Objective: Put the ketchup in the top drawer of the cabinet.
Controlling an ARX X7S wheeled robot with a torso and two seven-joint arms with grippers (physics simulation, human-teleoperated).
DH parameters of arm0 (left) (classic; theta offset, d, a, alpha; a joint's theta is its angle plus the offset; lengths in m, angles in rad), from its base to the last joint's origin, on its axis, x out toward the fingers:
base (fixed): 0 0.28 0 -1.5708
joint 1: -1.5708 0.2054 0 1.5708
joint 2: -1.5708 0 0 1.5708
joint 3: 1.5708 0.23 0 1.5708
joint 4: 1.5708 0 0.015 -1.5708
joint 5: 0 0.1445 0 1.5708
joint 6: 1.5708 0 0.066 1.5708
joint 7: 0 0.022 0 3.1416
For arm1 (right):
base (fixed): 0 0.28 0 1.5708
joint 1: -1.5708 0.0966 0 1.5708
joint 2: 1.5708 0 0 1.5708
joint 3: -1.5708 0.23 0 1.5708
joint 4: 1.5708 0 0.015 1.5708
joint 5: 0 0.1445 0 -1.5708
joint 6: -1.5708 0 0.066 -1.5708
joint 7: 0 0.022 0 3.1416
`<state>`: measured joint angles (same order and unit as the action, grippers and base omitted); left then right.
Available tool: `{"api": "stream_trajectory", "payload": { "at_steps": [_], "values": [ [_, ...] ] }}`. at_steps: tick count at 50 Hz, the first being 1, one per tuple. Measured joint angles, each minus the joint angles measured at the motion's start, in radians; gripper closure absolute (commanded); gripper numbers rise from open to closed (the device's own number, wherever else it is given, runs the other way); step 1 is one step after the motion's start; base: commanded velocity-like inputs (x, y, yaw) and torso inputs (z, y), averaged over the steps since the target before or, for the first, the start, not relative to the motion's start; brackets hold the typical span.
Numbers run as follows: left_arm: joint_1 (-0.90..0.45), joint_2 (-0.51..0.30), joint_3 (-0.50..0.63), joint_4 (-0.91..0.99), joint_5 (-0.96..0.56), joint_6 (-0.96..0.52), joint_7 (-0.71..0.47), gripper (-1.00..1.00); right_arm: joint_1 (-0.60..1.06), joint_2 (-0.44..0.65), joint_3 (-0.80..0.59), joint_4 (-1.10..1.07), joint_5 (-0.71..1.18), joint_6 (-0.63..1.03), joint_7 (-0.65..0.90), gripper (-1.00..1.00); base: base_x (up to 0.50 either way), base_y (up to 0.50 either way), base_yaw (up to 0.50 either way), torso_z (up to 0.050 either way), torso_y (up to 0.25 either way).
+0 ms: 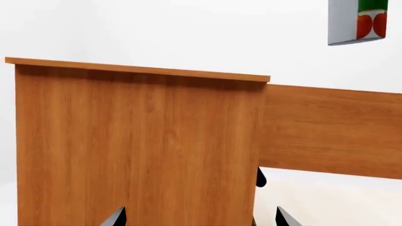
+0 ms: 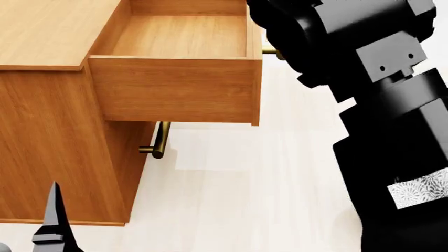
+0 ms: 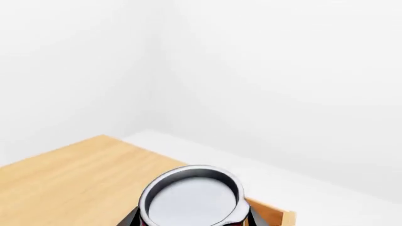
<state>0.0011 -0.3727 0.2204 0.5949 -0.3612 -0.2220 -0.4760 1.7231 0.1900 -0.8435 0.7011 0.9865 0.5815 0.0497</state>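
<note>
The top drawer of the orange-brown cabinet stands pulled out and empty. The right end effector appears to grip the ketchup can, held in the air above the cabinet's edge. The left end effector hangs beside the cabinet's side, fingertips spread apart.

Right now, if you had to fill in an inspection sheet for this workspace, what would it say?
Surface: orange-brown wooden cabinet with a flat top, standing on a pale floor.
Job's things: upper light-brown wooden drawer pulled open, nothing seen inside; red-labelled tin can of ketchup with a silver lid held in the air, not yet in the drawer.
Clutter: nothing seen.
Hands: right hand shut on the can; left hand open and empty, low beside the cabinet.
Cables: nothing seen.
Surroundings: plain white walls; brass bar handle of the lower drawer.
</note>
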Motion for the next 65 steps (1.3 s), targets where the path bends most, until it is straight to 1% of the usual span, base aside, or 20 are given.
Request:
{"api": "stream_trajectory", "payload": {
  "at_steps": [20, 27, 45, 55, 65],
  "values": [
    [0.003, -0.001, 0.001, -0.018, -0.002, 0.016, -0.001, -1.00, 0.007, -0.126, -0.034, 0.284, -0.064, -0.136, -0.106, 1.00, 0.00, 0.00, 0.00, 0.000, 0.001],
    [0.005, -0.002, 0.000, -0.025, -0.004, 0.022, 0.000, -1.00, 0.009, -0.158, -0.067, 0.375, -0.047, -0.188, -0.129, 1.00, 0.00, 0.00, 0.00, 0.000, 0.000],
    [0.002, -0.004, 0.002, -0.041, -0.006, 0.031, -0.001, -1.00, 0.006, -0.184, -0.296, 0.510, 0.192, -0.290, -0.144, 1.00, 0.00, 0.00, 0.00, 0.000, 0.001],
    [0.001, -0.006, 0.004, -0.043, -0.007, 0.032, -0.002, -1.00, 0.007, -0.188, -0.406, 0.549, 0.353, -0.307, -0.152, 1.00, 0.00, 0.00, 0.00, 0.000, 0.000],
    [0.000, -0.007, 0.008, -0.048, -0.006, 0.036, -0.003, -1.00, 0.001, -0.189, -0.514, 0.570, 0.471, -0.295, -0.156, 1.00, 0.00, 0.00, 0.00, 0.000, 0.000]
  ]
}}
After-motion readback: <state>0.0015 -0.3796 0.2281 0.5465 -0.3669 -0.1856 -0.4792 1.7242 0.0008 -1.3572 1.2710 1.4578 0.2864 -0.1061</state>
